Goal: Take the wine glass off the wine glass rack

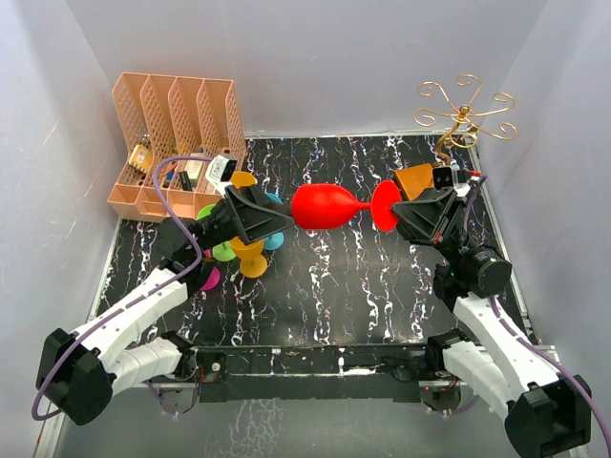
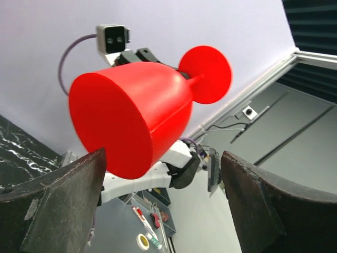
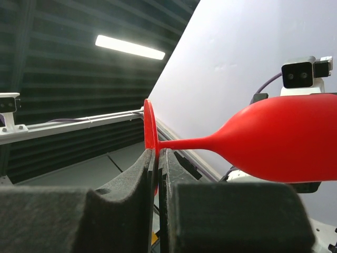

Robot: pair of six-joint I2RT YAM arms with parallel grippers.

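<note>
White walls enclose a black marbled table (image 1: 334, 277).

Top external view: the wine glass (image 1: 325, 206), red and opaque, hangs horizontal in the air over mid-table. It is well apart from the wine glass rack (image 1: 465, 110), which stands at the far right corner. The right end effector (image 1: 399, 212) holds its foot, and the left end effector (image 1: 277, 218) faces the wide end of its bowl. A peach file organizer (image 1: 172, 134) stands at the far left, and several coloured glasses (image 1: 250, 256) sit beneath the left arm.

Left wrist view: both fingers (image 2: 58, 205) stand spread wide, with the bowl's wide end between them. Whether it touches the nearer finger cannot be told.

Right wrist view: the fingers (image 3: 126, 200) are pressed together on the thin foot disc, and the stem and bowl run out to the right.

Handling, as a judgement: the glass looks like moulded plastic, so it is probably light, stiff and smooth rather than fragile. A pinch on the foot's edge alone may let it pivot. The wide bowl offers the left end effector a steadier hold, provided the squeeze is firm enough that the slick wall does not slip free.
</note>
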